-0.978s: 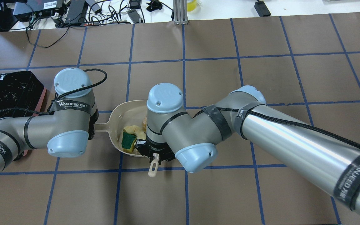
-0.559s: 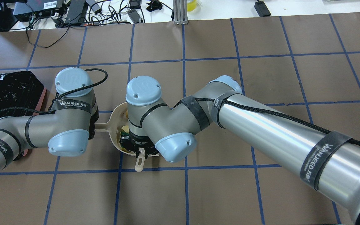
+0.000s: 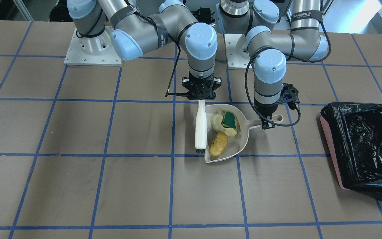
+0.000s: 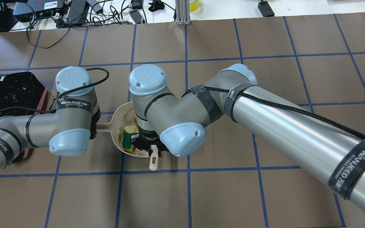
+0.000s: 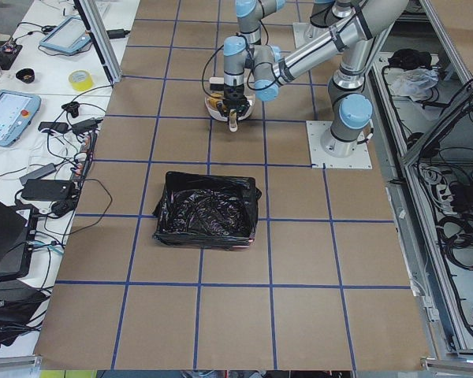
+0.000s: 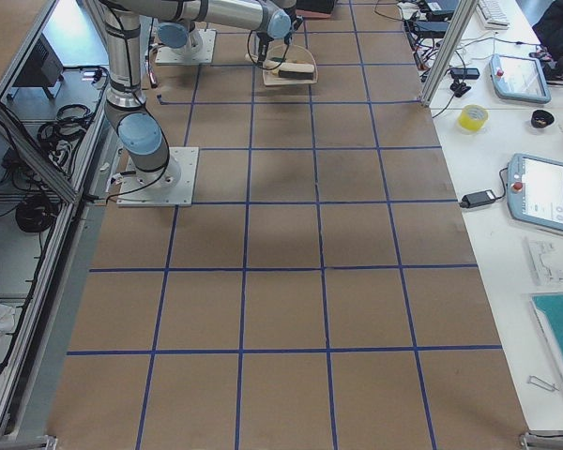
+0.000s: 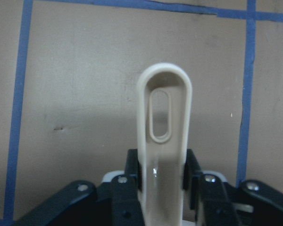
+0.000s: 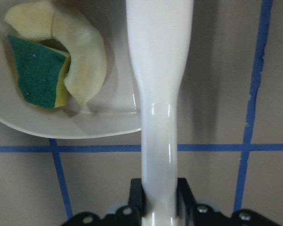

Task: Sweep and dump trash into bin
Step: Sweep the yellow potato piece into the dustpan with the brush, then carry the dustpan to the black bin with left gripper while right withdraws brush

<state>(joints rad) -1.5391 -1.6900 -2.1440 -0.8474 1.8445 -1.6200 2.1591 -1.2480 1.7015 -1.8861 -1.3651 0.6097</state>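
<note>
moved: brush (image 3: 200, 132) edged right in overhead view | right hand (image 3: 200, 98) clamped on brush, left hand (image 3: 267, 124) clamped on pan (image 3: 240, 134) handle | trash (image 3: 218, 144) all in pan, centre frame | step: sweeping looks done | next: lift pan level, tip over bin (image 3: 356, 146), right edge

Bright, even overhead light. Soft shadows under arms. Glare streak on right arm (image 4: 296, 126), 3 o'clock. Specular glints on bin (image 3: 356, 107). Overexposed brush handle (image 8: 160, 56); wrist views slightly soft.
</note>
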